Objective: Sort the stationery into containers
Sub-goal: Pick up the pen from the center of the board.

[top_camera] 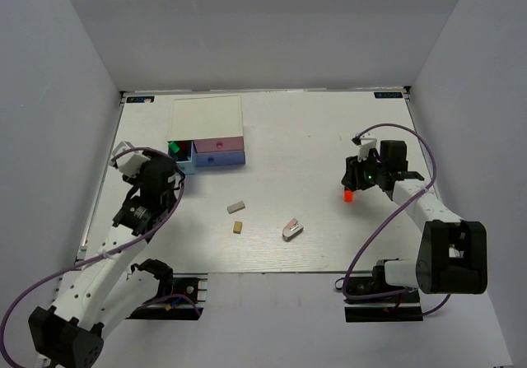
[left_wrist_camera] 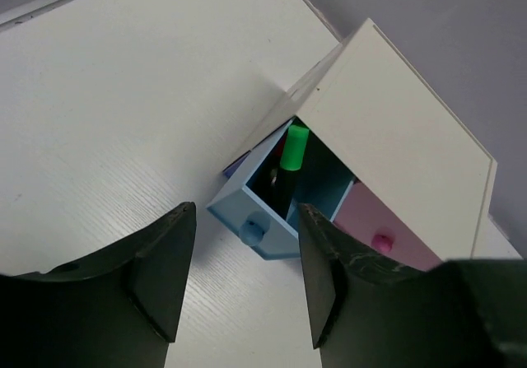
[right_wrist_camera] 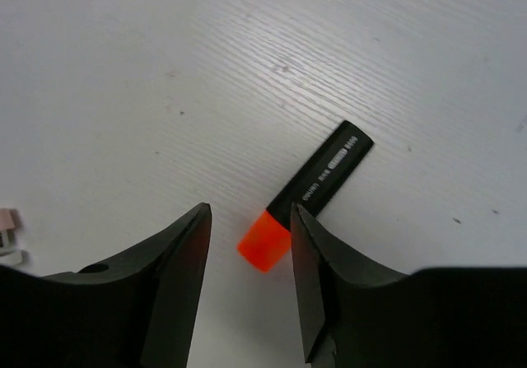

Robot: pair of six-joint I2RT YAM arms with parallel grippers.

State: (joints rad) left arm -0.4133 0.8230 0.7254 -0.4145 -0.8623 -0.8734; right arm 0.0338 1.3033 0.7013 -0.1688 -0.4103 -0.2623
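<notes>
The white-topped drawer box [top_camera: 206, 119] stands at the back left, with pink [top_camera: 218, 144] and darker blue [top_camera: 218, 160] fronts shut. Its light blue drawer [top_camera: 183, 164] is pulled out and holds a green-ended marker [top_camera: 174, 147], which also shows in the left wrist view [left_wrist_camera: 294, 147]. My left gripper [top_camera: 169, 174] is open and empty just in front of that drawer [left_wrist_camera: 251, 228]. My right gripper [top_camera: 356, 180] is open over the orange-red-ended black marker [right_wrist_camera: 321, 177] lying on the table. The marker's orange cap [right_wrist_camera: 263, 243] lies below the fingertips.
A grey-white eraser [top_camera: 237, 207], a tan eraser [top_camera: 237, 226] and a white-pink oblong piece [top_camera: 292, 229] lie loose on the white table near its middle front. White walls enclose the table on three sides.
</notes>
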